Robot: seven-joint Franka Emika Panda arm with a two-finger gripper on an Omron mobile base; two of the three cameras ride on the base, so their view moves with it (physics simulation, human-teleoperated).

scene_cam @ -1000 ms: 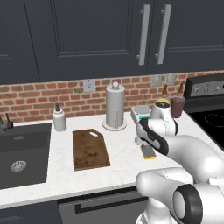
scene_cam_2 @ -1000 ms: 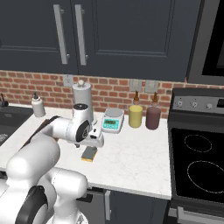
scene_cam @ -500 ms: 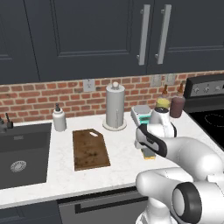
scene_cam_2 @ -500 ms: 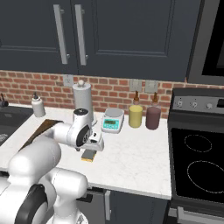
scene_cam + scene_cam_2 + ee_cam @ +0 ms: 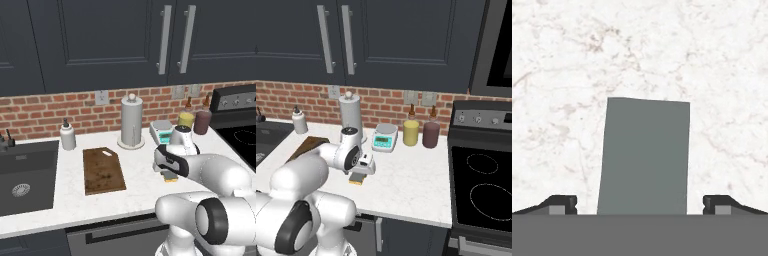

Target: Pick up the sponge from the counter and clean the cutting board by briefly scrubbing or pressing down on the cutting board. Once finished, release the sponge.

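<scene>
On speckled white stone worktop (image 5: pixel 562 60): rectangular sponge (image 5: pixel 644 155), grey scouring top, yellow body. Pincer (image 5: pixel 640 204) points straight down over it, fingers spread wide either side, not touching. Brown wooden cutting board (image 5: pixel 102 170) well left.

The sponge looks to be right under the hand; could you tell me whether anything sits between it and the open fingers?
Nothing visible does. In the hand view the sponge lies on bare counter, centred in the gripper, whose fingertips stand open on either side of it with clear gaps. The cutting board lies off to the side.
</scene>
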